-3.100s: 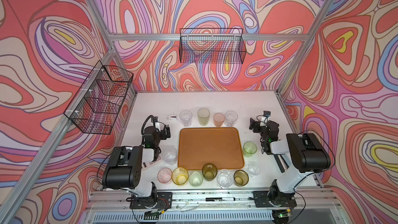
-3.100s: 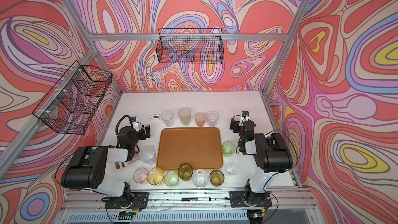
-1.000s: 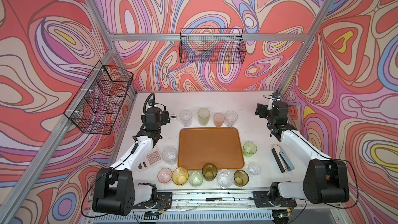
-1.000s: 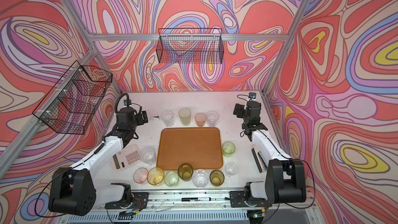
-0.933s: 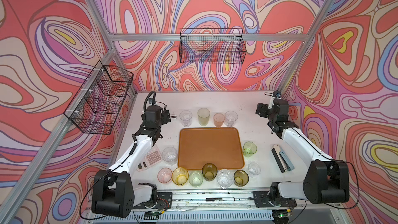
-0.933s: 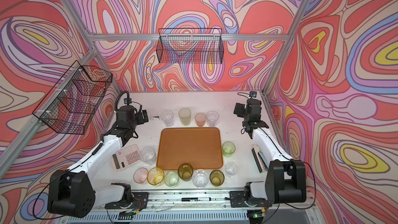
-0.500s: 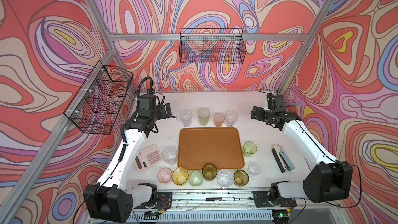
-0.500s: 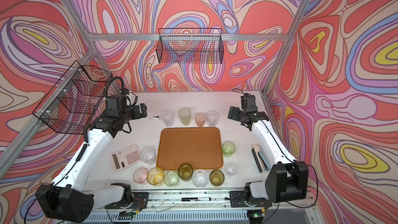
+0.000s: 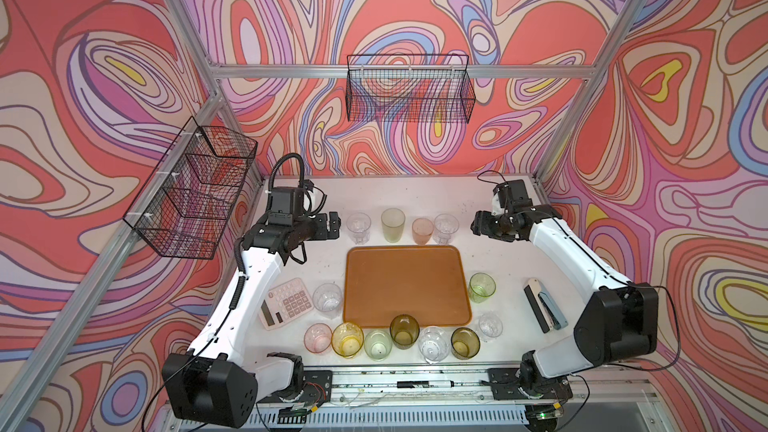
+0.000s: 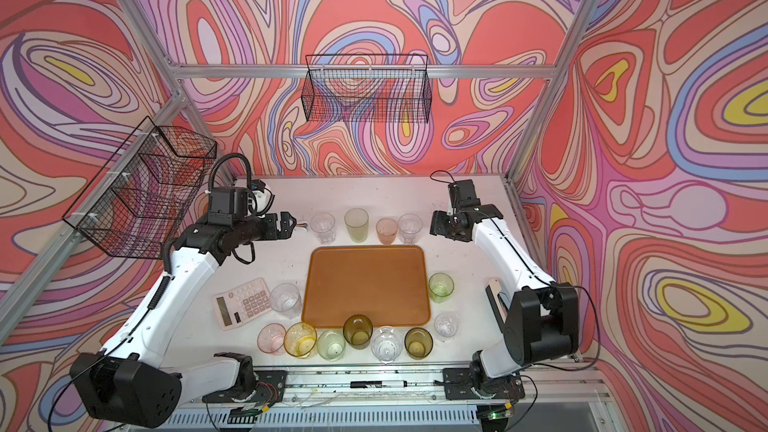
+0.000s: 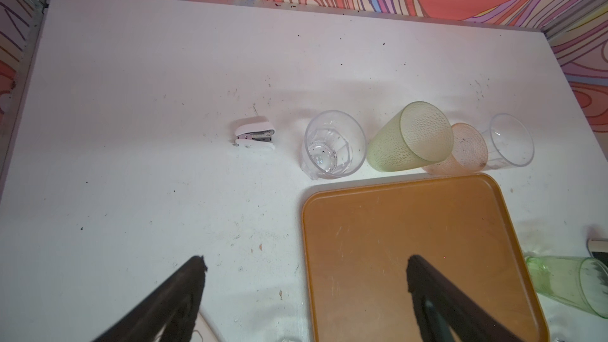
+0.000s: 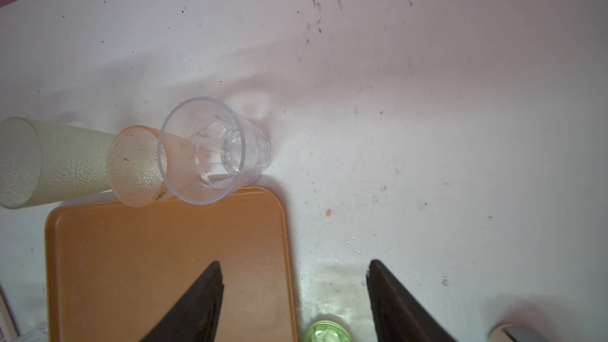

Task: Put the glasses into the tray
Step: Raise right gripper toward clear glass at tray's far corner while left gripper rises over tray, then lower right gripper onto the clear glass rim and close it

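The table (image 9: 415,197) carries the tray (image 9: 405,280) at its middle, and the tray is bare: no glass is in it yet. The glasses (image 9: 393,224) stand around it on the table. Four stand in a row just beyond its far edge, one at its left side, two at its right, and six along its near edge.

By my reading, this is the first reach. Each arm seems headed for one end of the far row. Next, an end effector must come down around a glass, close on it, lift it over the low rim and set it upright inside.

The left arm (image 9: 257,268) stretches forward, its wrist turned inward. The left end effector (image 9: 332,225) is near the left-end glass (image 9: 358,226) but apart from it. The right arm (image 9: 573,255) mirrors it beside the right-end glass (image 9: 446,228).

The left end effector's fingers stand wide apart with nothing between them. The right end effector (image 9: 478,227) is also parted and empty, though less wide.
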You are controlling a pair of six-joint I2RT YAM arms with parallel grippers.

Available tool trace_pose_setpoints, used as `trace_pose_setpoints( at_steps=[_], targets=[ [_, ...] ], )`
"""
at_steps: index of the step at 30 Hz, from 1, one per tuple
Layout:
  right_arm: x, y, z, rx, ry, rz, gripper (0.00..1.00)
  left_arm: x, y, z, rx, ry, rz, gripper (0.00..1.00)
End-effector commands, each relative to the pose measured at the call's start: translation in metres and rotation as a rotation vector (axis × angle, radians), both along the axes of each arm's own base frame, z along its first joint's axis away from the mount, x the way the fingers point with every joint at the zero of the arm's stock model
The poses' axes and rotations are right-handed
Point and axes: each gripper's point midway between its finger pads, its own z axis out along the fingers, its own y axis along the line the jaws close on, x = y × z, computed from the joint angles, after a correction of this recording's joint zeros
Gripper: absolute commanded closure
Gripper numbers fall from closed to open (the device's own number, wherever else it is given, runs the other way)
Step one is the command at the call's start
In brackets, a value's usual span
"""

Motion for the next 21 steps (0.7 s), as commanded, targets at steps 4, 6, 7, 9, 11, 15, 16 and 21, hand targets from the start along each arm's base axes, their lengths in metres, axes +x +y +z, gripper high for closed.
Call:
trace_pose_setpoints(
  at_steps=[4, 6, 7, 9, 11, 15, 16, 21],
  targets=[
    [0.02, 0.015, -0.004, 0.014, 0.015, 0.03, 0.36, -0.01, -0.016, -0.005, -0.051, 0.032, -0.083, 0.02],
    [0.024, 0.017, -0.007, 0.014, 0.022, 0.039, 0.39, -0.011, -0.019, -0.004, -0.068, 0.035, -0.093, 0.03],
    [0.027, 0.018, -0.009, 0.01, 0.027, 0.042, 0.39, -0.011, -0.02, -0.005, -0.073, 0.039, -0.097, 0.02],
    [0.032, 0.019, -0.01, 0.006, 0.026, 0.047, 0.39, -0.012, -0.023, -0.005, -0.086, 0.041, -0.106, 0.03],
    [0.037, 0.02, -0.011, -0.003, 0.029, 0.054, 0.39, -0.012, -0.025, -0.005, -0.099, 0.041, -0.116, 0.03],
    [0.045, 0.02, -0.013, -0.018, 0.04, 0.06, 0.42, -0.012, -0.031, -0.005, -0.125, 0.045, -0.138, 0.03],
    [0.047, 0.021, -0.014, -0.02, 0.042, 0.062, 0.42, -0.012, -0.033, -0.005, -0.131, 0.045, -0.146, 0.03],
    [0.054, 0.026, -0.028, -0.012, 0.078, 0.083, 0.47, -0.014, -0.04, -0.003, -0.16, 0.049, -0.179, 0.03]
  ],
)
